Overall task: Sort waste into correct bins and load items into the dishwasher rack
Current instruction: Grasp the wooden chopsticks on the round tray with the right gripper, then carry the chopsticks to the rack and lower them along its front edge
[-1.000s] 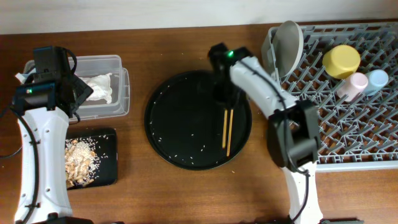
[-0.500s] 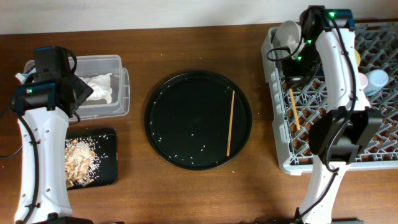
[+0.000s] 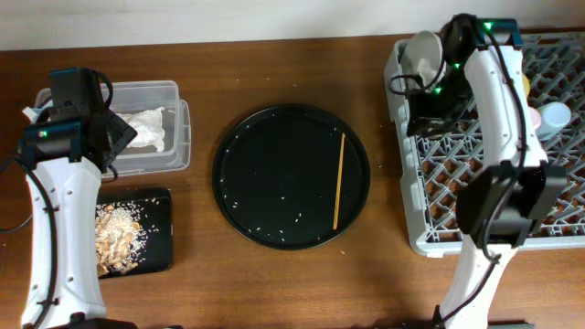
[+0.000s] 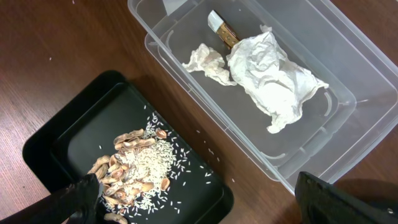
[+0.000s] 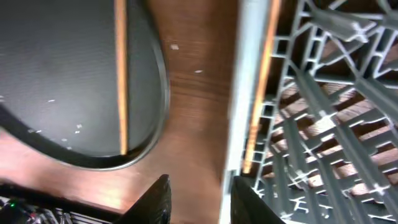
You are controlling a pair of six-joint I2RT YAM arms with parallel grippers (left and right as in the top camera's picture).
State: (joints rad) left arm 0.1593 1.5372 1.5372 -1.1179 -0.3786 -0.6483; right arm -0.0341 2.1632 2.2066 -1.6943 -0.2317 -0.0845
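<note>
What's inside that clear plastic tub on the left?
Crumpled white napkins lie in the tub, with a brownish wrapper beside them near one end. Anything beneath the napkins is covered, so I cannot tell.

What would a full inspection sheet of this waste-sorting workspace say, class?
Surface: wooden table, a few grains between the bins.
Job's things: napkins in clear tub; food scraps in shallow black tray; chopstick on round black tray; second chopstick along dishwasher rack inner wall; plate and light-blue cup racked.
Clutter: loose grains on the round tray.
Grippers: left gripper open above the bins; right gripper open over the rack's edge.
Cables: black cable looped on left arm.
Surroundings: pale wall strip behind table.
</note>
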